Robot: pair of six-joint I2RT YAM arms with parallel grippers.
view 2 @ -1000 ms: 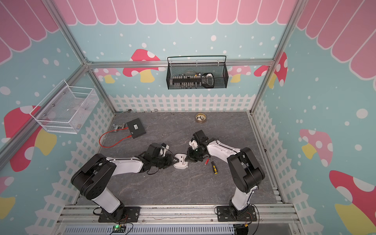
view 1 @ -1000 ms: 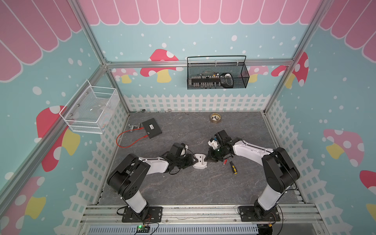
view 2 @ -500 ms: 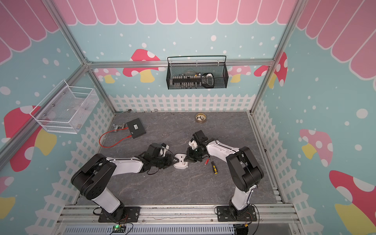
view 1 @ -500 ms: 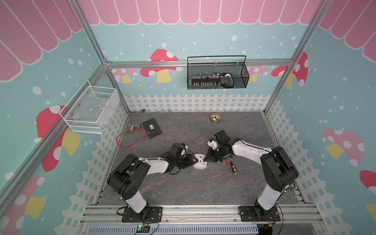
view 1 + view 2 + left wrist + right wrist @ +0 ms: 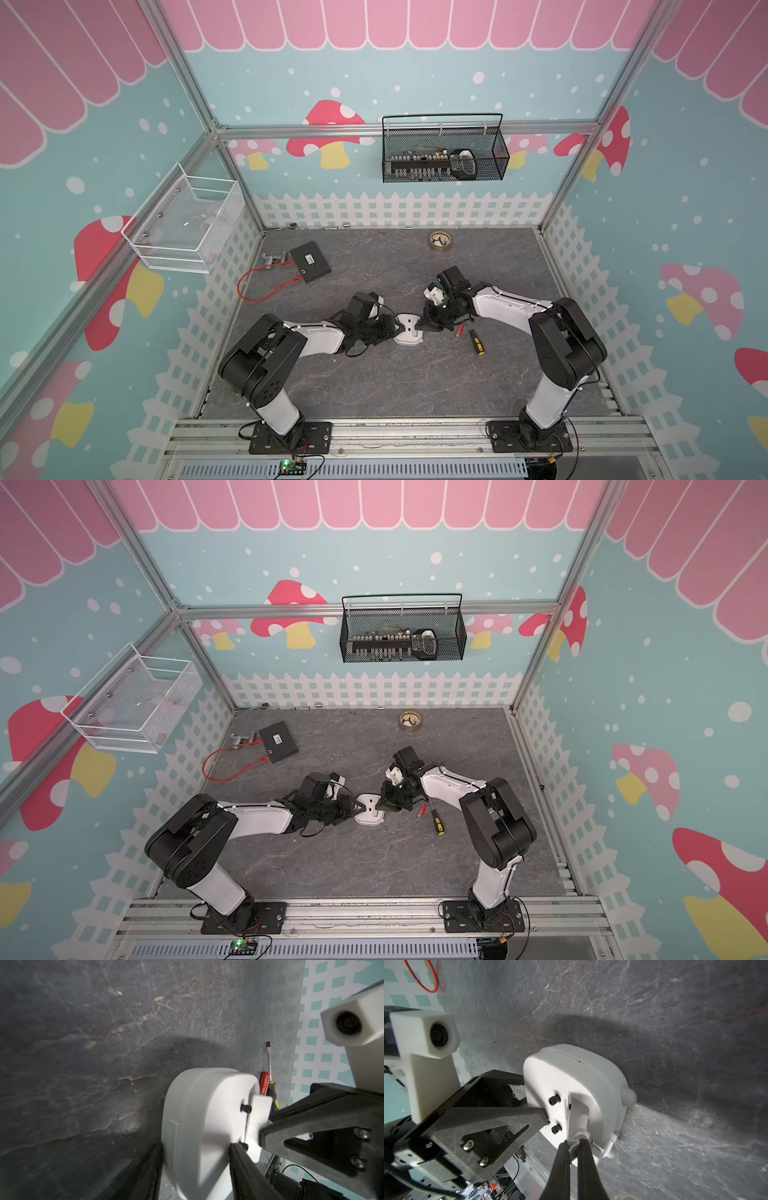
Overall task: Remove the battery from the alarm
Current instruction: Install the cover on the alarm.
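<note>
The white alarm (image 5: 409, 331) (image 5: 368, 813) lies flat at mid-table, its plain back with two black knobs turned upwards. My left gripper (image 5: 197, 1145) (image 5: 392, 328) is shut on the alarm's two sides. My right gripper (image 5: 573, 1142) (image 5: 424, 325) is shut on a thin white cover (image 5: 258, 1118) that sits against the alarm's back. The red battery (image 5: 459, 330) (image 5: 422, 809) (image 5: 264, 1082) lies on the table just right of the alarm, apart from both grippers.
A black-and-yellow screwdriver (image 5: 476, 343) (image 5: 270, 1076) lies beside the battery. A brass dish (image 5: 440, 241) sits at the back. A black box (image 5: 310, 262) with a red cable (image 5: 266, 291) lies back left. Wire baskets hang on the back wall (image 5: 444, 160) and the left wall (image 5: 183, 226).
</note>
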